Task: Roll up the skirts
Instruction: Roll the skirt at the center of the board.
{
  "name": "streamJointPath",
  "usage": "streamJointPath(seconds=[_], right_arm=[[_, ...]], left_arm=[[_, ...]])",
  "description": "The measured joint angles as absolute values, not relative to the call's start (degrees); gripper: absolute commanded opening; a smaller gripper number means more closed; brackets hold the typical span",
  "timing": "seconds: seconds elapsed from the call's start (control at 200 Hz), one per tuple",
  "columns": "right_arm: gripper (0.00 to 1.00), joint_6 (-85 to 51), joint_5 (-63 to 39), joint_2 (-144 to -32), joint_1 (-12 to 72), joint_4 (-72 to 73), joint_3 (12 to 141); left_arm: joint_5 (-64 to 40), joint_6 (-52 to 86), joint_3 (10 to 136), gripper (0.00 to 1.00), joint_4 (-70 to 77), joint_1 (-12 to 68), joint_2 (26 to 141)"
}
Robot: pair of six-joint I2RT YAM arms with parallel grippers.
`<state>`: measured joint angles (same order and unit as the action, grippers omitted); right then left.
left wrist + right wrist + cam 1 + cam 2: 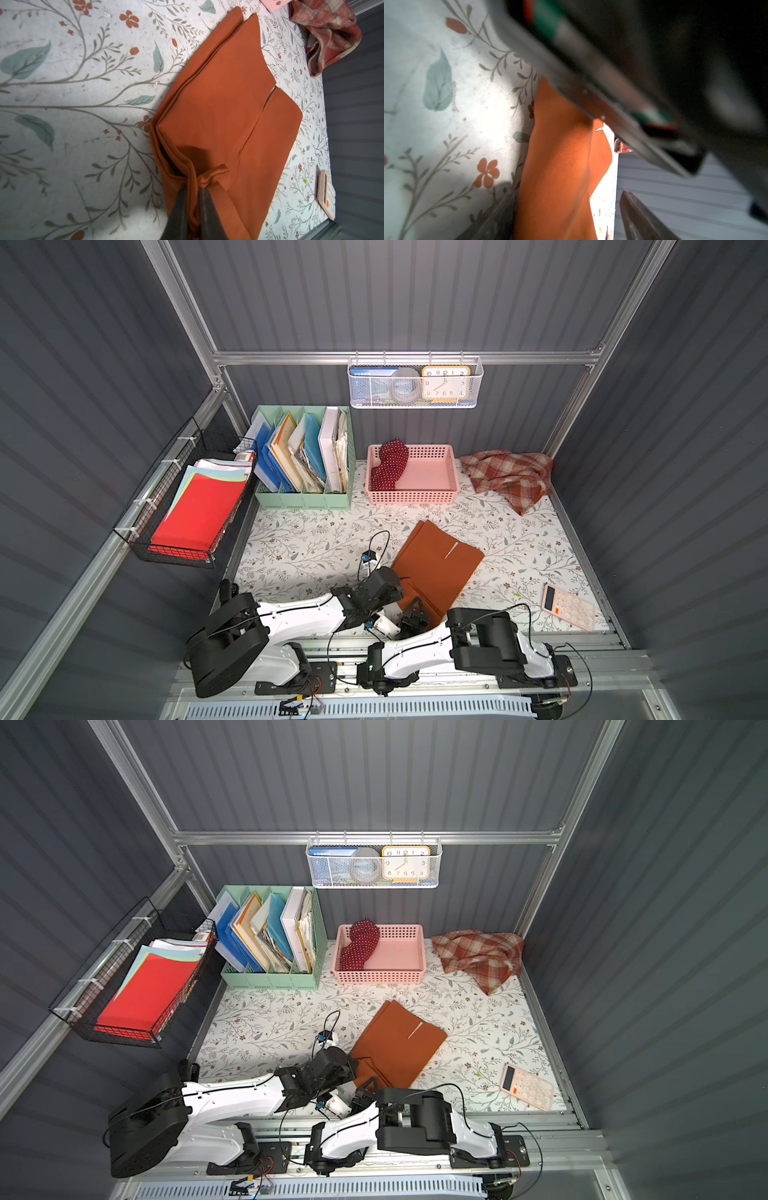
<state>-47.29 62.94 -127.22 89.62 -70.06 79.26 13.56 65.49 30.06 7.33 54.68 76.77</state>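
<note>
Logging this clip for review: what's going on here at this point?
The left gripper is shut on the near edge of the rust-orange skirt, which lies folded flat on the table. The right gripper is open, straddling that edge. The polka-dot skirt sits in the pink basket; the plaid skirt lies crumpled.

Bench [316, 539]: flat top, white covering printed with leafy twigs and small red flowers, some scuffing visible in the left wrist view. At the rear stands a mint-green plastic file organiser [303, 499], with a pink perforated plastic basket [415, 497] just beside it. A crumpled red-and-cream plaid woolly skirt [509, 475] lies in the far corner. A folded plain rust-orange skirt [436, 564] lies front centre, near corner bunched. A pale pink calculator [567, 608] lies well apart, near the front edge.
</note>
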Motion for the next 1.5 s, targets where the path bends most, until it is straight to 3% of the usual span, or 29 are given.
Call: streamJointPath(seconds=[0.075,0.24,0.55,0.951,1.031,1.086,1.246,1.501], right_arm=[[0.75,-47.4,63.1,-127.2,89.2,-69.9,79.3],[0.56,-47.0,63.3,-127.1,88.9,-68.6,79.0],[0.42,-43.6,62.5,-125.1,87.9,-64.5,77.5],[0.0,-39.4,60.7,-122.7,87.8,-59.7,77.3],[0.0,-38.4,59.9,-122.6,87.8,-58.8,77.3],[0.0,-37.7,59.2,-122.3,87.8,-58.1,77.2],[0.0,-34.4,57.0,-120.2,87.8,-54.1,76.9],[0.0,-26.7,55.8,-117.4,88.1,-45.9,77.4]], left_arm=[[13.9,65.5,30.1,0.0,8.0,54.4,76.8],[14.3,65.5,29.9,0.0,8.5,54.0,76.8],[14.6,65.5,29.0,0.0,10.5,53.6,75.6],[15.3,65.8,27.0,0.0,9.7,53.6,70.4],[15.3,65.8,26.6,0.21,9.6,53.5,70.4],[15.3,66.1,26.5,0.46,9.4,53.4,70.3],[17.7,67.4,26.6,0.99,5.1,53.3,66.4],[20.8,69.6,27.2,1.0,-5.1,51.0,55.6]])
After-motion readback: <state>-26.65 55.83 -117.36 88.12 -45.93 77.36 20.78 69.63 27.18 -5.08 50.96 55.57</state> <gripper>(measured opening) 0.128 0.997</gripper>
